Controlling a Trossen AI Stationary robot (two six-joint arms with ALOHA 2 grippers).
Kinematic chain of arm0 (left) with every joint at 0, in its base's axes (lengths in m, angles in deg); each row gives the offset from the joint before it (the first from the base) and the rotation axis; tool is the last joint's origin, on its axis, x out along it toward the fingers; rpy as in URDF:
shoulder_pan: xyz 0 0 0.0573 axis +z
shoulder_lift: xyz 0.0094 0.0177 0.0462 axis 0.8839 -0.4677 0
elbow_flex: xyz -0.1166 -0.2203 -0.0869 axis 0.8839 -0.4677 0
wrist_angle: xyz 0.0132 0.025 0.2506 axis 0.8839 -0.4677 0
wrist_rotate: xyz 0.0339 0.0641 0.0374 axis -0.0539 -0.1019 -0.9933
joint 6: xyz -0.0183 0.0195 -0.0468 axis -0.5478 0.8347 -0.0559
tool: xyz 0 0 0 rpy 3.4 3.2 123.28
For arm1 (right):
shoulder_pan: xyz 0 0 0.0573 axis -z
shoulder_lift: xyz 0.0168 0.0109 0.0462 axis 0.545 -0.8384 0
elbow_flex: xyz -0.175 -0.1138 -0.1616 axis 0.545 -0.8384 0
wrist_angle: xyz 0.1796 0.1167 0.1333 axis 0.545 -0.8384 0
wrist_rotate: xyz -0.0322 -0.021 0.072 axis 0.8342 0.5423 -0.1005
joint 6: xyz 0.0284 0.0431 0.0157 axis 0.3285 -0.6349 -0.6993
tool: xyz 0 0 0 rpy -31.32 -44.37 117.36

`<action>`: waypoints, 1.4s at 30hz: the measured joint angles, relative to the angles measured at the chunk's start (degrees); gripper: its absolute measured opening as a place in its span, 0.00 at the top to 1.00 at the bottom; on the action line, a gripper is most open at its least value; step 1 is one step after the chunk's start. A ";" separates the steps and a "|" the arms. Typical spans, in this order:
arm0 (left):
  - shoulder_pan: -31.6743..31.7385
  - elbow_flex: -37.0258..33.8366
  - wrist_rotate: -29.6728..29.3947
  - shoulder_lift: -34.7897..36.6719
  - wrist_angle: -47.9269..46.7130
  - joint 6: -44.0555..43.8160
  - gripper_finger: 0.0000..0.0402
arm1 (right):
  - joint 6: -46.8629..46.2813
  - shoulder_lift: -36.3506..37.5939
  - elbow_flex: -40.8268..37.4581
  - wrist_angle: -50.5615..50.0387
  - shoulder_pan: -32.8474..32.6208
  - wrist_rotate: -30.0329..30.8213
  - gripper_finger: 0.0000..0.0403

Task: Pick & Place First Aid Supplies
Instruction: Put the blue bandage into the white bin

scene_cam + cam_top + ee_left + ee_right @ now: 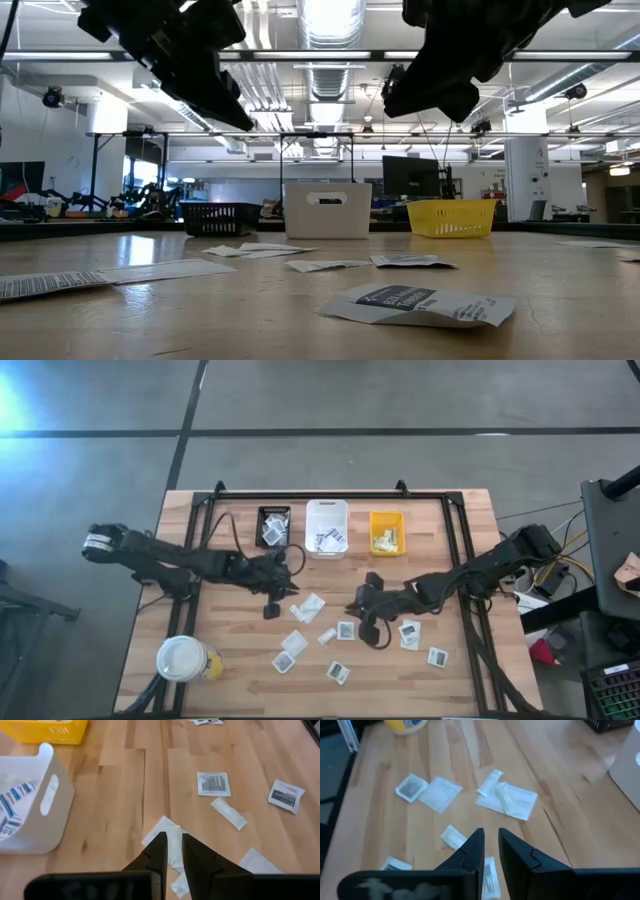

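Several first aid supplies, small flat white packets, lie scattered on the wooden table (240, 680). Among them are a pale overlapping pair (306, 607), a printed square (346, 629) and a narrow strip (228, 813). My left gripper (271, 606) hangs above the table just left of the pale pair (167, 832). Its fingers are open by a narrow gap with nothing between them. My right gripper (374, 632) hovers beside the printed square (490, 875), also open by a narrow gap and empty. In the low view both grippers (235, 112) (400, 100) are well clear of the tabletop.
A black bin (273, 526), a white bin (326, 528) holding blue-striped packets, and a yellow bin (386, 532) stand in a row at the far edge. A white-lidded cup (183, 658) stands near left. More packets (437, 656) lie near right. Black frame rails run along the table's sides.
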 joint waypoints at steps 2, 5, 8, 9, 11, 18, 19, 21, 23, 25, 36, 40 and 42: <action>-0.37 -1.49 -0.29 0.00 2.09 -0.70 0.89 | -0.01 0.00 -0.87 2.53 -0.01 -0.01 0.87; -0.46 -4.28 -0.34 0.00 6.62 -1.88 0.90 | -0.72 0.00 -1.64 2.78 -0.19 -0.05 0.87; -0.43 -7.12 -0.33 -0.02 13.18 -1.99 0.91 | -1.42 0.00 -1.81 1.16 -0.60 -0.15 0.87; -0.43 -7.84 -0.33 -0.02 14.74 -1.93 0.91 | -1.84 0.00 -1.81 0.67 -0.72 -0.15 0.87; -0.43 -8.94 -0.25 -0.02 16.35 -1.58 0.92 | -2.04 0.00 -1.84 -0.07 -0.76 -0.15 0.87; -0.48 -10.61 -0.01 -3.87 17.36 -2.84 0.92 | -0.24 -0.44 -1.84 1.66 0.05 0.00 0.87; -0.50 -10.62 0.20 -5.15 17.91 -3.32 0.92 | 0.39 -0.96 -1.79 2.97 0.34 0.00 0.87; -0.60 -10.62 0.78 -8.14 20.62 -3.46 0.93 | 2.09 -2.48 -1.79 5.70 0.79 -0.02 0.87; -0.65 -10.59 2.03 -10.81 22.99 -3.40 0.93 | 3.95 -4.33 -1.77 9.18 1.05 -0.11 0.87; -0.65 -10.08 3.06 -13.09 23.72 -3.41 0.94 | 4.87 -5.48 -1.79 9.53 1.26 -0.14 0.87; -1.31 -8.18 8.27 -18.48 23.69 -3.50 0.95 | 6.93 -10.76 0.48 12.49 2.53 -0.13 0.87; -2.25 -8.06 8.30 -18.82 25.09 -3.43 0.97 | 7.35 -13.10 2.18 12.36 2.79 -0.10 0.87; -2.42 -8.15 8.28 -18.78 25.22 -3.43 0.99 | 8.27 -14.76 3.49 12.94 2.95 -0.02 0.87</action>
